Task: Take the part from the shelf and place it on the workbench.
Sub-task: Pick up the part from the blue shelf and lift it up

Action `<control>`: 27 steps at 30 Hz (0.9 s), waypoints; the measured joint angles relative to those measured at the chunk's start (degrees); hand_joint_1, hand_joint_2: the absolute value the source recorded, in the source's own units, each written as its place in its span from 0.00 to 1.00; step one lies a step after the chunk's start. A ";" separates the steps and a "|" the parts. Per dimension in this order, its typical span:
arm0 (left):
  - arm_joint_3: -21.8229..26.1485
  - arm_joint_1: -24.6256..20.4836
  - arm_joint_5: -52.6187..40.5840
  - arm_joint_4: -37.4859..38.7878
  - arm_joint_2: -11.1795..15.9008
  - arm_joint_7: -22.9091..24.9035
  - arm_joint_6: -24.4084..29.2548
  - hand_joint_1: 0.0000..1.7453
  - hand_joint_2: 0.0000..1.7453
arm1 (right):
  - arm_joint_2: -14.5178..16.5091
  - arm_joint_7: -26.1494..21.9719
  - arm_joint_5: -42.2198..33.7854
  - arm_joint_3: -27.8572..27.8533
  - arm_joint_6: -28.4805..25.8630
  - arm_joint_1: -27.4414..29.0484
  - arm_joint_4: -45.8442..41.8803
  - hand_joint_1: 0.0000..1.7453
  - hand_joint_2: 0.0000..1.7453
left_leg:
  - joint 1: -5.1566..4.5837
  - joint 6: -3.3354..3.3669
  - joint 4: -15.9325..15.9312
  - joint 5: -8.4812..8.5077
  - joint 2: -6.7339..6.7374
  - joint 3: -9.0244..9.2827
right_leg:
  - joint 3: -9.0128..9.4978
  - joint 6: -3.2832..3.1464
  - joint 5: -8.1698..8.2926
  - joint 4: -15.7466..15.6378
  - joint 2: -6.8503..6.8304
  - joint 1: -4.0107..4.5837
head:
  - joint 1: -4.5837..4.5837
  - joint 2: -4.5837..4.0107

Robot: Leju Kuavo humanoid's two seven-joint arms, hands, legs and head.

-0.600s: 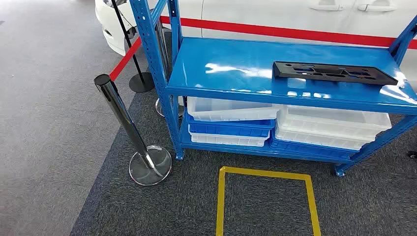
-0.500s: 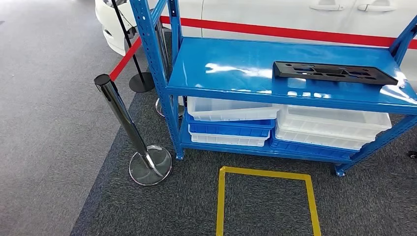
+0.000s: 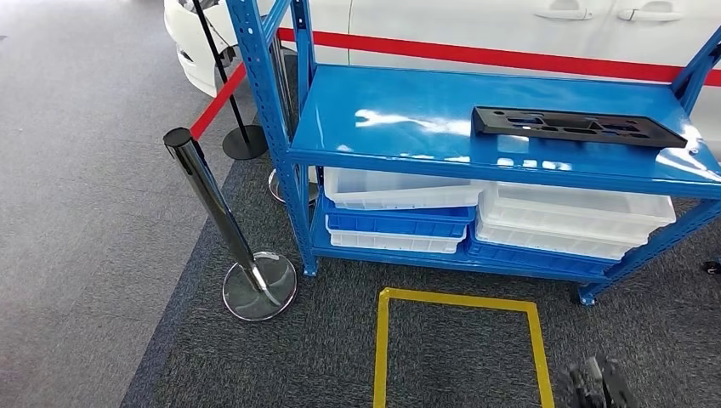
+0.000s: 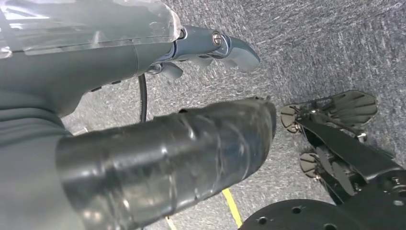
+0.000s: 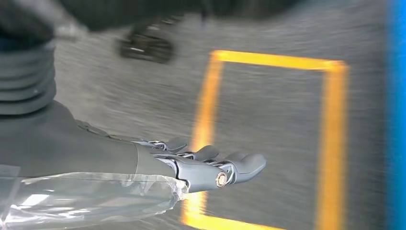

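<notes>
Lying flat on the blue shelf (image 3: 408, 110), right of centre, the black part (image 3: 578, 126) is judged stiff, light and best gripped along its long edges. Nothing is held; the left hand (image 4: 206, 45) and right hand (image 5: 210, 167) are extended, empty.

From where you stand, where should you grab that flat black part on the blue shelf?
Probably by its long front edge. The black part lies flat on the top shelf, a long thin plate lengthwise along it, near the right end. The front is open, with the shelf posts at the corners, so reaching in from the front looks easiest. Its cut-outs might give fingers a hold too.
</notes>
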 joint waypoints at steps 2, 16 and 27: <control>0.41 -0.34 0.49 0.18 -0.26 0.30 0.09 0.00 0.00 | -0.29 -0.41 -0.46 1.11 0.60 -3.54 -1.24 0.00 0.00 | 0.01 0.01 0.02 0.02 -0.02 0.08 | -0.01 0.00 0.00 0.01 -0.02 0.01 | -0.02 0.00; 2.10 -1.80 4.24 1.46 -2.09 2.02 0.35 0.00 0.00 | -3.23 -3.19 -3.03 15.58 -2.03 -20.17 -16.79 0.00 0.00 | 0.03 0.01 0.04 0.04 -0.07 0.05 | -0.02 0.00 0.00 0.02 -0.07 0.03 | -0.02 0.00; 2.53 -2.16 6.67 2.02 -3.34 2.57 0.47 0.00 0.00 | -3.73 -1.17 5.83 25.98 -12.98 -24.56 -30.36 0.00 0.00 | 0.03 0.01 0.05 0.04 -0.06 0.05 | -0.05 0.00 0.00 0.02 -0.06 0.03 | -0.02 0.00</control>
